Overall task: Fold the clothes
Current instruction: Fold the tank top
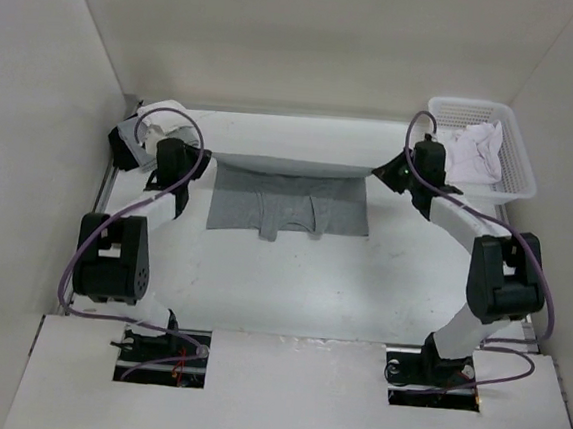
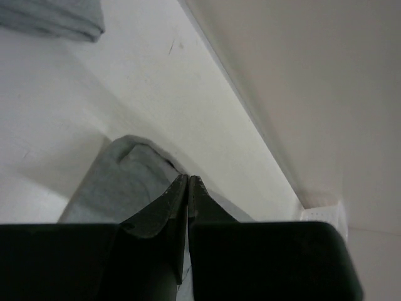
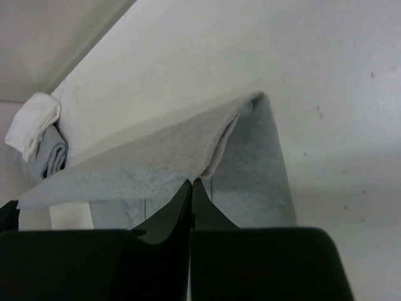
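- The grey top (image 1: 287, 210) lies on the desk (image 1: 290, 285), well to the left of the white basket (image 1: 525, 165) and a little nearer to the arm bases than it.
- Its long axis runs left to right, and its right end points toward the basket.
- The narrow straps lie flat on the desk, on the side of the top nearest the arm bases.
- The far edge of the top is lifted off the desk and pulled into a straight line between the two tools; the rest hangs down from it to the desk.
- The left tool (image 1: 203, 160) is at the end of this edge farthest from the basket. Its jaws are pressed together, with grey fabric (image 2: 119, 188) bunched around the tips (image 2: 188, 180).
- The right tool (image 1: 382, 173) is at the end nearest the basket. Its jaws are pinched tight (image 3: 192, 183) on the corner of the fabric (image 3: 144, 163).
- A white garment (image 1: 476, 151) lies inside the basket.
- A pile of grey and white pieces (image 1: 144, 127) sits on the desk far to the left of the basket, beyond the left tool.
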### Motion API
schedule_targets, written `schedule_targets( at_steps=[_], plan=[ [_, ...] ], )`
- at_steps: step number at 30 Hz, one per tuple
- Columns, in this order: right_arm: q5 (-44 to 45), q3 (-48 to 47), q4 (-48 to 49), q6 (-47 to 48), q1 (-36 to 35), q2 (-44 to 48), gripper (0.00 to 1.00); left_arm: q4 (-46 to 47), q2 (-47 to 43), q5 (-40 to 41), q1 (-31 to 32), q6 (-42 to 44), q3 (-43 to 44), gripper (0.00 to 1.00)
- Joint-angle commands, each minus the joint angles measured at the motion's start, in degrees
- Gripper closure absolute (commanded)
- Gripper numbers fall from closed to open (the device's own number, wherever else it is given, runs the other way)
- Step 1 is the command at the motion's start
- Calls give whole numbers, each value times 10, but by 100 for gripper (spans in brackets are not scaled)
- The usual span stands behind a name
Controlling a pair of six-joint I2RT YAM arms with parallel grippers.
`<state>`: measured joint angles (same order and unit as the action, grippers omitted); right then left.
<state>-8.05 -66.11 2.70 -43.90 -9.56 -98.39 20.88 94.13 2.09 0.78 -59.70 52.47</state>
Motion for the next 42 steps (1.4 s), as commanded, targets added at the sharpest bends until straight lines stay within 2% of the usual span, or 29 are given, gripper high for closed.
schedule_targets(
  at_steps=[1,5,11,15,20,23,26,29,36,42],
  plan=[
    [-9,86,105,-29,-3,62,100,87,-77,-16,-8,-27,-102,100],
    [-6,185,144,-38,-3,117,100,122,-155,-42,-21,-38,-211,100],
    [15,299,168,-42,-21,209,100,115,-282,-103,-41,-25,-308,100],
    [42,364,166,-51,-42,245,100,101,-302,-114,-54,-1,-354,99],
    [62,402,165,-63,-46,228,100,115,-279,-132,-68,11,-402,96],
    [66,411,163,-60,-47,229,85,115,-279,-143,-93,7,-423,90],
    [67,418,166,-55,-40,242,60,110,-307,-152,-114,6,-426,80],
    [38,389,157,-37,-32,227,49,98,-345,-137,-94,3,-408,77],
    [-11,339,172,-51,-21,122,50,59,-388,-60,16,29,-356,77],
    [-77,317,231,-99,-13,44,63,79,-377,-40,81,34,-328,76]
  ],
)
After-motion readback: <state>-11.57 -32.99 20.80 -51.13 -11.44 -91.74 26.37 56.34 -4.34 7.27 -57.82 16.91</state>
